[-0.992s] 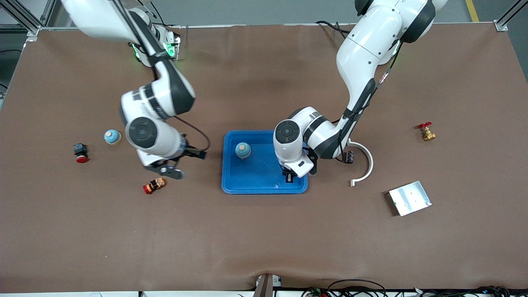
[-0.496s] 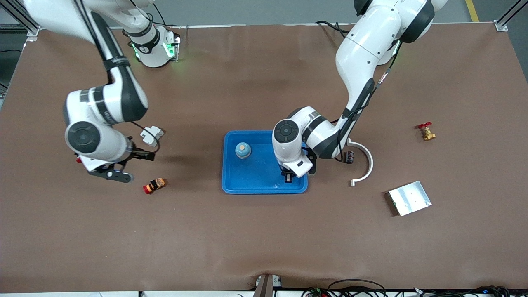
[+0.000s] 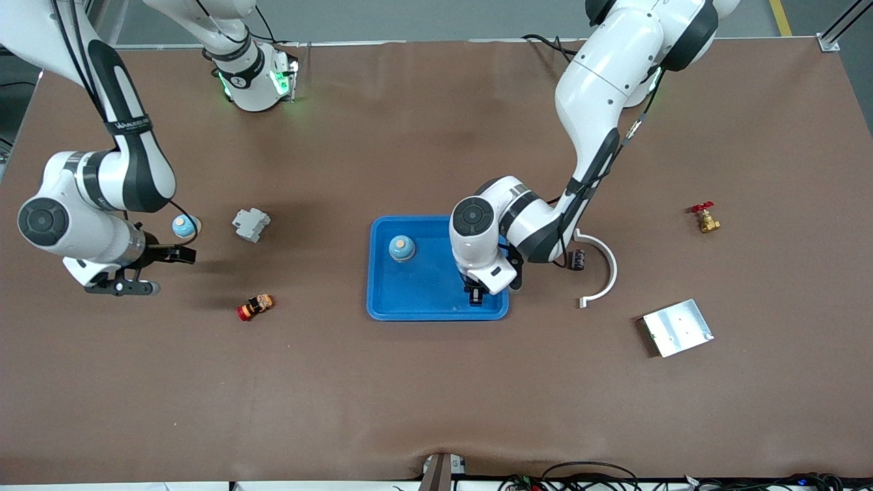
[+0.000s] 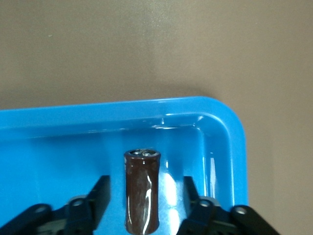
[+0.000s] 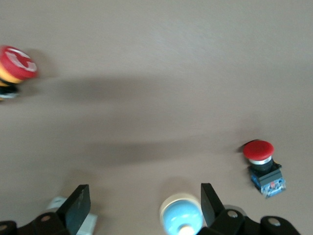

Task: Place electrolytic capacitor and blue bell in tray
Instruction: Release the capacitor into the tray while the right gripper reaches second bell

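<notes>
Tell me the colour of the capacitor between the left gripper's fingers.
Dark brown capacitor with a silvery top, over the blue tray; the left wrist view shows it best.

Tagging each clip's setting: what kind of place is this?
Likely a robotics lab bench: a brown mat-covered table with aluminium frame posts at its corners, and small industrial parts such as a red-handled brass valve.

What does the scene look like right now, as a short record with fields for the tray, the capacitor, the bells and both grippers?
tray: blue tray, mid-table
in tray: bell; capacitor lying near a corner
left gripper: open, low over the tray, fingers either side of the capacitor, not touching it
right gripper: open, over the table at the right arm's end, above the second bell
second bell: on the table, outside the tray
spare capacitor: on the table beside the white arc
</notes>
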